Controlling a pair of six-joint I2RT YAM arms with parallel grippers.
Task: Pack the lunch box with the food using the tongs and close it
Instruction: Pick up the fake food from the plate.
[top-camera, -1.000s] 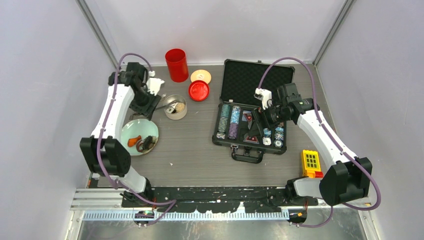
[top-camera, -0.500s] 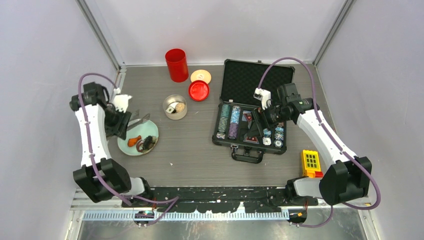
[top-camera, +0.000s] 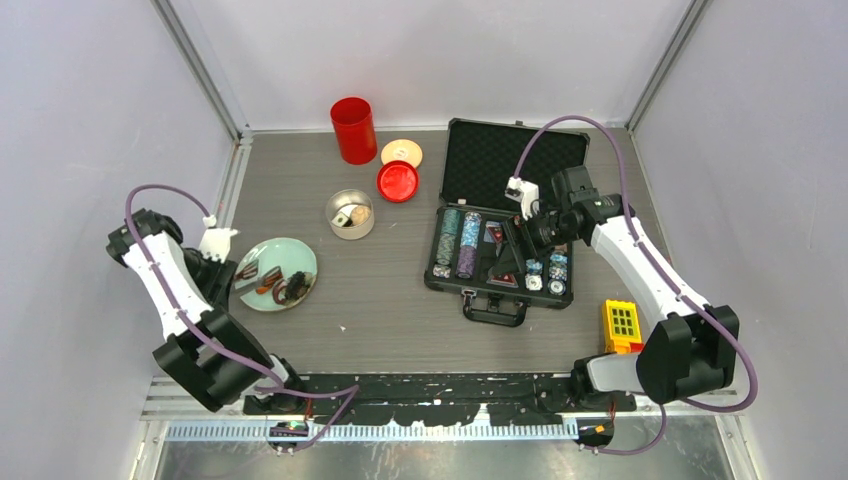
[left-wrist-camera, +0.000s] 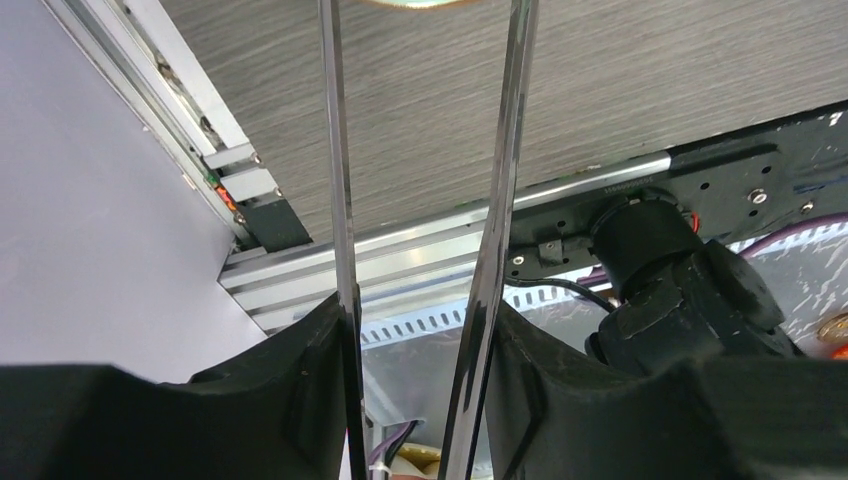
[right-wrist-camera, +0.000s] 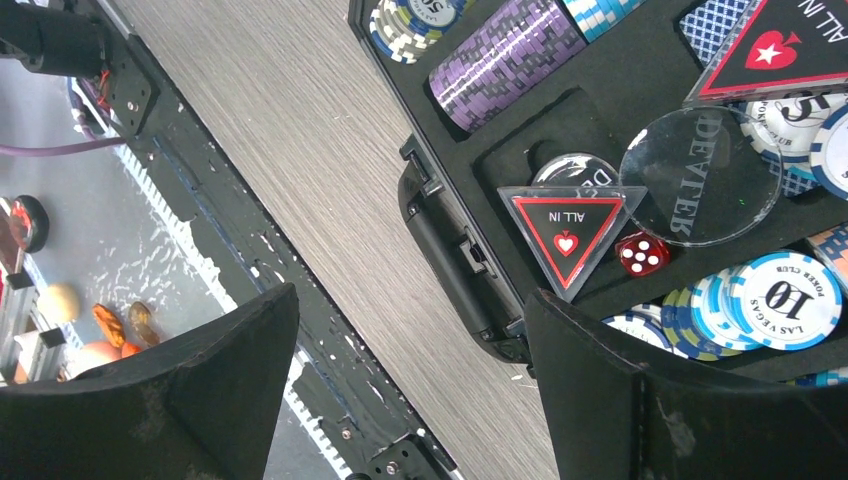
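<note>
Overhead overview, two close wrist views

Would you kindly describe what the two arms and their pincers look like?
Both arms share one design: the left arm and right arm have white link shells between bulky black joints. A purple cable loops along each. The left pincer and right pincer have broad matte black fingers, and a small white block sits by each wrist. No markings are legible.

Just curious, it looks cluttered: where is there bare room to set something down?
The wide strip between the plate and the black case, down to the near edge. Also the far left corner beside the red cup. Crowded: around the steel tin, red lid and cream lid.
</note>
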